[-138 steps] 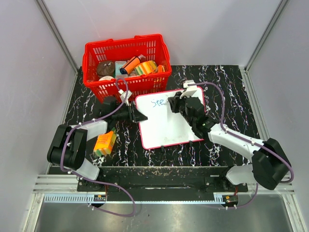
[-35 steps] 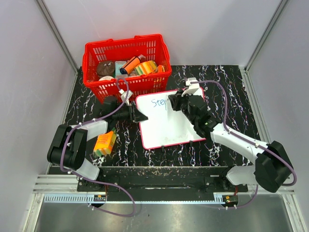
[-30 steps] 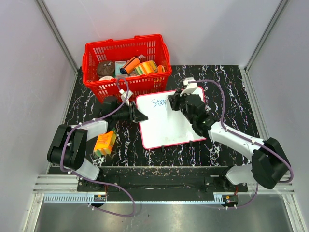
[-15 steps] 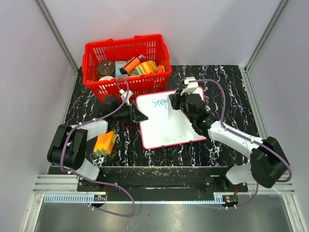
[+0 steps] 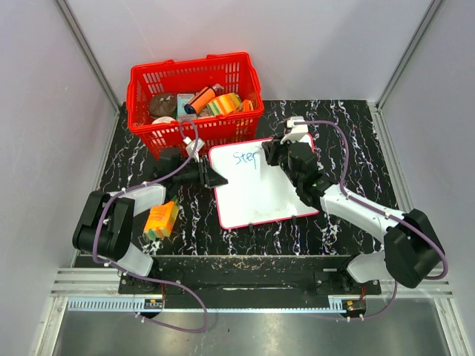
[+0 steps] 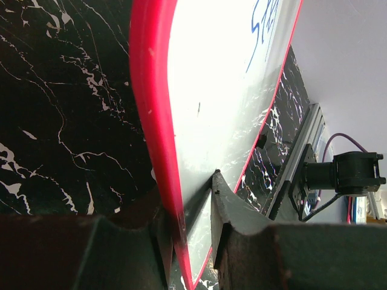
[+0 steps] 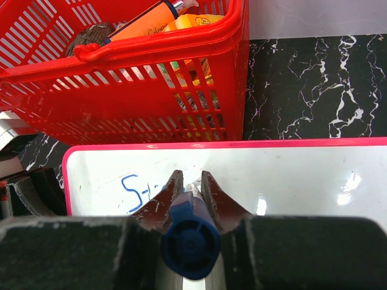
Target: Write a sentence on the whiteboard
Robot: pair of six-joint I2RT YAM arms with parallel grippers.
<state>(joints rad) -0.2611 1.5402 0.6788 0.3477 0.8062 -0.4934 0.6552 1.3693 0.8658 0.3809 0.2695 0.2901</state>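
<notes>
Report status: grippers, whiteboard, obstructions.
Left gripper shut on whiteboard, left edge. Right gripper shut on blue marker, over the top line. Sentence shows only "Step". Red basket beside far edge, not blocking.

Left arm folded low on the surface's left side, left gripper [image 5: 213, 179] pointing right, jaws pinched on the whiteboard [image 5: 252, 194] rim. Right arm stretched from the near right corner toward the far middle, right gripper [image 5: 269, 154] nearly level, jaws clamped round a blue marker [image 7: 189, 244].

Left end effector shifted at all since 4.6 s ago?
No: the left end effector holds the same spot by the basket, clamped on the board.
</notes>
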